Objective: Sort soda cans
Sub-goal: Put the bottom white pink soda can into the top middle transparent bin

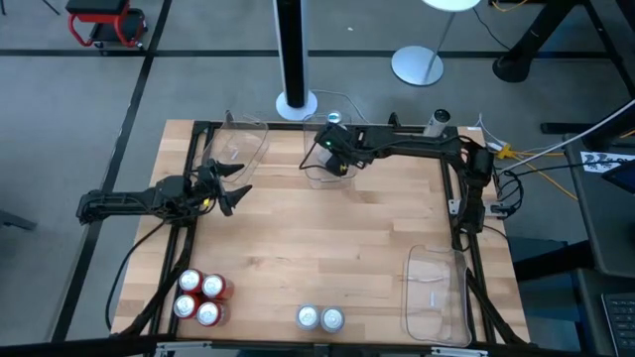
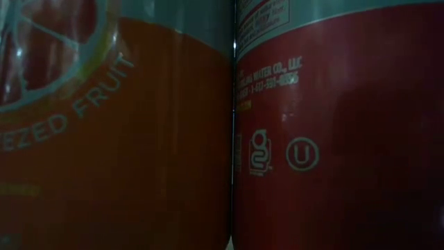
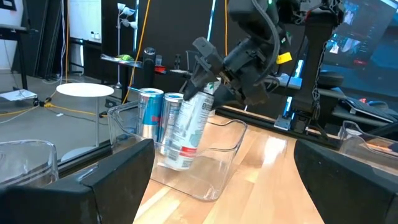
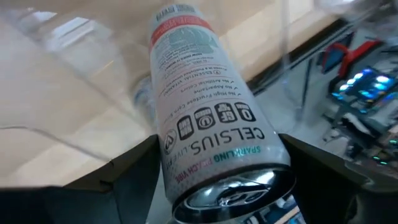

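Right up against the low camera, two red cans (image 2: 333, 139) are standing side by side, touching, filling that whole view. From above, four red cans (image 1: 199, 297) are clustering at the near left corner of the surface (image 1: 317, 238), tops up, packed tight. Along the same near edge, toward the middle, two silver cans (image 1: 319, 318) are sitting together, just beside each other. At the near right corner a clear bin (image 1: 437, 293) is lying on the wood.

Moving up the surface, the left hand (image 1: 234, 185) is hovering over the left side with its fingers spread wide and holding nothing, just short of another clear bin (image 1: 241, 144) at the far left.

Now to the far middle, where the action is: the right hand (image 3: 208, 78) is gripping a white can (image 4: 211, 124), fingers closed on either side of it near the top. The can is tilting, its lower end dipping into the far bin (image 3: 211, 158). Inside that bin, two more cans (image 3: 158, 115) are standing upright just beside the tilted one, one of them blue and silver.
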### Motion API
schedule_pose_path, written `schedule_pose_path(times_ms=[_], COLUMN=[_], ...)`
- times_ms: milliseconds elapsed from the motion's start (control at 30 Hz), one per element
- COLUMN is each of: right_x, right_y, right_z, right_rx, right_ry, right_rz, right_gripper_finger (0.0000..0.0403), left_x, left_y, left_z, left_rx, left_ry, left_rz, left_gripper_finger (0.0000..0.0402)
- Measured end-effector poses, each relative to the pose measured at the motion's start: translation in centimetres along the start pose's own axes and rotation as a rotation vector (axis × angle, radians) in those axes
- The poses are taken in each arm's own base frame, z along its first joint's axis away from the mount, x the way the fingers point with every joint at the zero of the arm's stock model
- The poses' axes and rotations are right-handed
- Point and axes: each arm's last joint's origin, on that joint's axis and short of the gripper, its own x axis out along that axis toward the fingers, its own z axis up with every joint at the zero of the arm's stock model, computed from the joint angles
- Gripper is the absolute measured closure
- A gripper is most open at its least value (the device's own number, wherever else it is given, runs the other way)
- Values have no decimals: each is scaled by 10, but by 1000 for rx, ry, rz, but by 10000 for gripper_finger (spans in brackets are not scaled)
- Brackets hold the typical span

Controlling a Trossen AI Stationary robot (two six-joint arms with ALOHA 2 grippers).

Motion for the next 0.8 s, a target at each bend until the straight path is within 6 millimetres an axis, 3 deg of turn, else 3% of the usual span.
schedule_pose_path(times_ms=[433,800], right_x=[0,14], right_y=[-10,-7], right_z=[0,6], right_rx=[-6,-202], right_ry=[-3,8], right_rz=[-93,-65], right_gripper_finger=[93,93], left_x=[0,0], left_y=[0,0], left_z=[0,0], left_rx=[0,4], left_ry=[0,0], left_rz=[0,0], left_gripper_finger=[27,27])
